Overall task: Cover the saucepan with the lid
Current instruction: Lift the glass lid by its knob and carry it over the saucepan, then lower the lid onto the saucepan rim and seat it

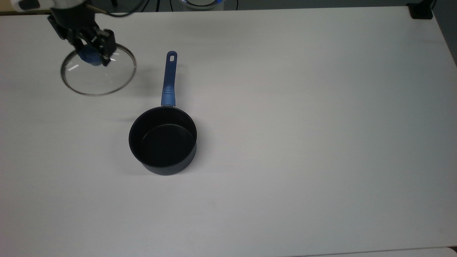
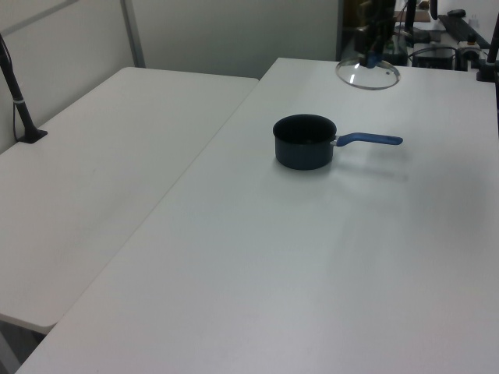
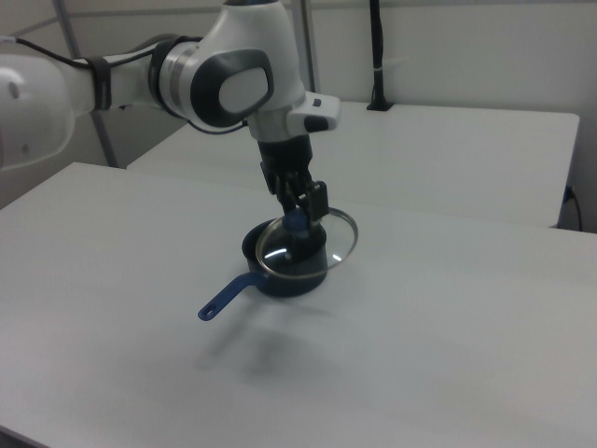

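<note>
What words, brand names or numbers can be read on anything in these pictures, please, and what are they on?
None can be read.
The lid: small white marks on the glass, too small to read.
The saucepan and the gripper: no lettering shows.

White surface (image 1: 303, 125), plain and flat. The saucepan (image 1: 162, 141) sits directly on it, well in from every edge. Its blue handle lies over the surface too.

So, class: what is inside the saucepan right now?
Nothing: the saucepan shows a bare black floor and walls in the top view. The lid is not on it; the gripper holds it by the blue knob in the air, off to the top view's left.
</note>
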Robot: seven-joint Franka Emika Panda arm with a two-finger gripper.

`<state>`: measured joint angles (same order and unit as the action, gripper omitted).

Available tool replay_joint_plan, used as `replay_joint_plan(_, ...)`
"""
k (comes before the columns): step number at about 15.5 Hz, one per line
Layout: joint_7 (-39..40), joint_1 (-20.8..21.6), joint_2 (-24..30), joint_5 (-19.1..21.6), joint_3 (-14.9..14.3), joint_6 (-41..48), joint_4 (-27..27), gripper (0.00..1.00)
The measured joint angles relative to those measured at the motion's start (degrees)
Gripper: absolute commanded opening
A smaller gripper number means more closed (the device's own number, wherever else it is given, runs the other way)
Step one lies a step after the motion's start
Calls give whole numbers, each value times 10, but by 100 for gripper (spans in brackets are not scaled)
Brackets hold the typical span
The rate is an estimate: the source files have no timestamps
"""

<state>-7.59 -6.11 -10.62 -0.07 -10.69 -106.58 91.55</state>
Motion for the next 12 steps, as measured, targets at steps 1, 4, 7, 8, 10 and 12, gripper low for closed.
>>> replay_joint_plan(1,-35,10,-20,0,1,15,-28,55)
replay_joint_plan(4,-175,52,-111,1,3,30,-129,56)
replay_joint_plan(7,-249,71,-158,16,7,30,-173,56)
replay_joint_plan(8,-267,73,-163,17,11,30,-177,56)
replay_joint_plan(10,-298,80,-168,17,18,30,-181,56)
replay_joint_plan(12,-322,88,-173,18,22,29,-182,56)
